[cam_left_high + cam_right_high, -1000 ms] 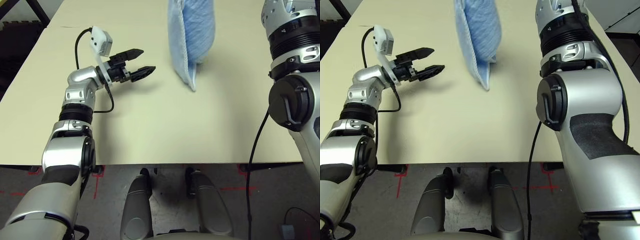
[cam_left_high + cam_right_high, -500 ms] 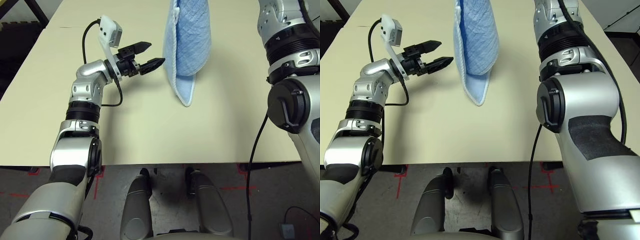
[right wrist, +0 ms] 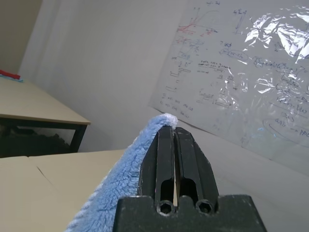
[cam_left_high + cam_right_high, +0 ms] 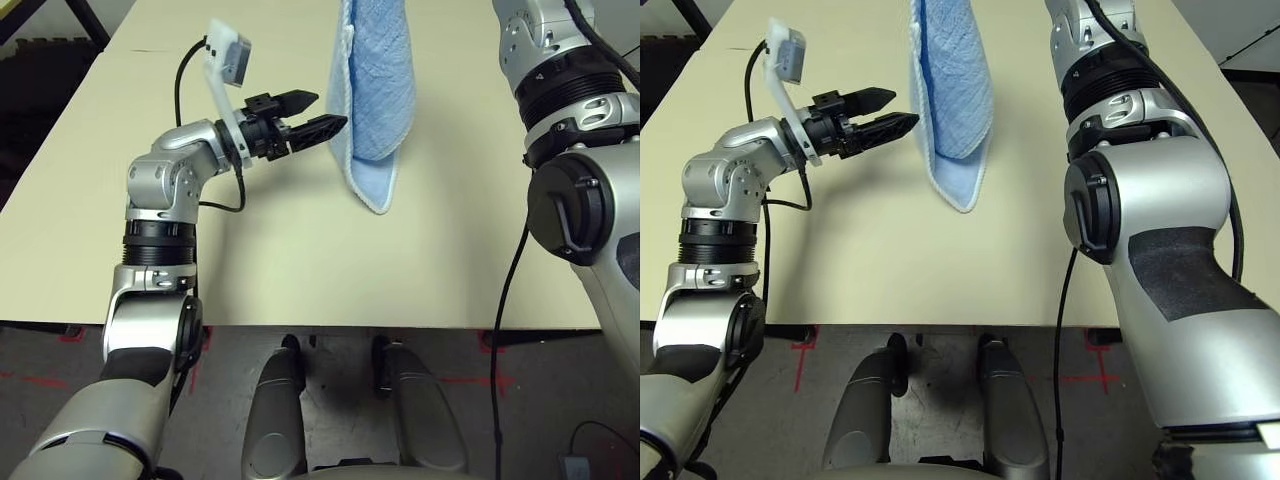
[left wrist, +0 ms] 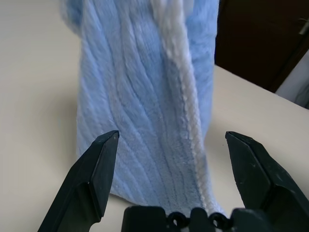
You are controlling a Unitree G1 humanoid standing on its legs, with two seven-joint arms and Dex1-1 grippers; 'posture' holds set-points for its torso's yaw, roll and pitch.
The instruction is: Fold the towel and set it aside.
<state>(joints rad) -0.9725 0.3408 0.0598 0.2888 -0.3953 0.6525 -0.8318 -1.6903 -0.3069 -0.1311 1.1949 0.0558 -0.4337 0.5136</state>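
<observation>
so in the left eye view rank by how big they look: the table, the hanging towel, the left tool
1. table, largest by far
2. towel, though its top is cut off by the frame
3. left tool, smallest, open beside the towel's edge

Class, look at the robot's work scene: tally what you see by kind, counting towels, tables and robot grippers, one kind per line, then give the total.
Towels: 1, the light blue towel hanging above the table.
Tables: 2, the beige table and another in the background.
Grippers: 2, the left gripper open beside the towel, the right gripper shut on the towel's top edge.
Total: 5
</observation>
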